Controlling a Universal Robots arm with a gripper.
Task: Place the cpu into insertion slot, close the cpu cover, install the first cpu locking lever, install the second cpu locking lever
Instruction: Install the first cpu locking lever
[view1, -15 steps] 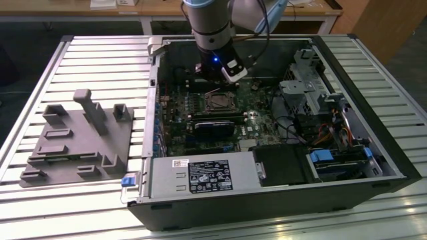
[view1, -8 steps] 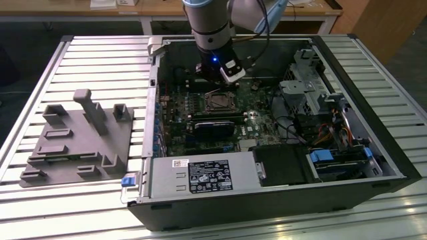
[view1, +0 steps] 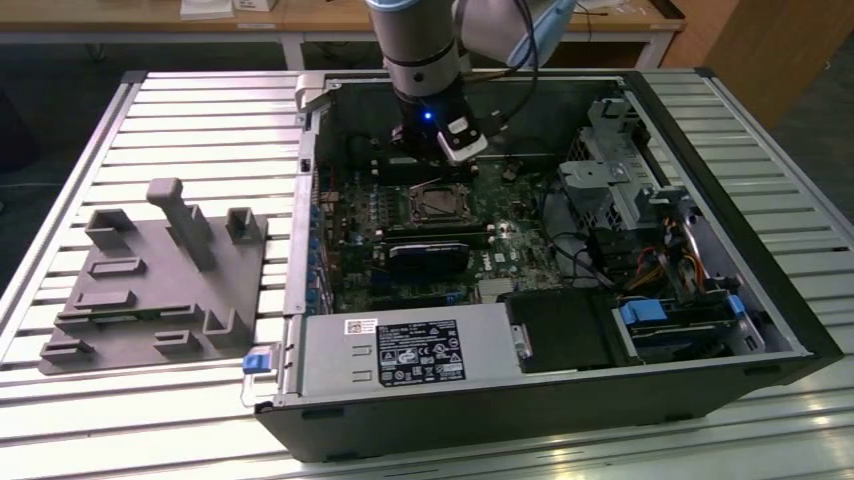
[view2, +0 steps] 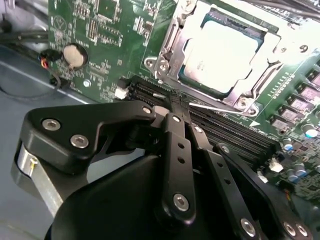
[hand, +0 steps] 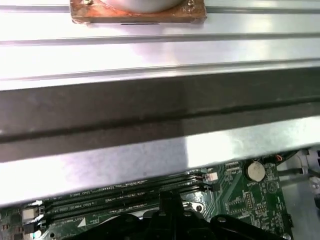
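Exterior view: one arm reaching down into one open computer case (view1: 781, 320). Gripper (view1: 441, 165) low over the green board, just beside one insertion slot (view1: 438, 203), on its far side from the camera; contact not discernible. One long black card (view1: 430, 258) past the slot from the gripper, near. One grey fixture plate (view1: 147, 285) well apart from the gripper, toward the exterior view's left, lying on the slatted table (view1: 160, 420). Second wrist view: gripper (view2: 172, 107) with fingers pressed together, black links converging to one point; nothing seen pinched, cannot tell about anything thin at the pads. Just ahead of the tips: one cpu (view2: 225, 47), pale face up, seated in the slot, with one cpu cover (view2: 274, 67) lying flat around it and the cpu showing through the window. One thin metal rod (view2: 225, 107) along the socket edge nearest the tips; latched or not, cannot tell. Long black memory slots (view2: 230, 132) between tips and socket, passing under the tips; count unclear. One round coin cell (view2: 75, 55) well apart, off to the gripper's side. First wrist view: gripper (hand: 170, 205) over the memory slots again, same coin cell near to one side. Beyond the tips, the dark case wall (hand: 150, 110), then the slatted table, with one copper-coloured block (hand: 137, 12) farthest out.
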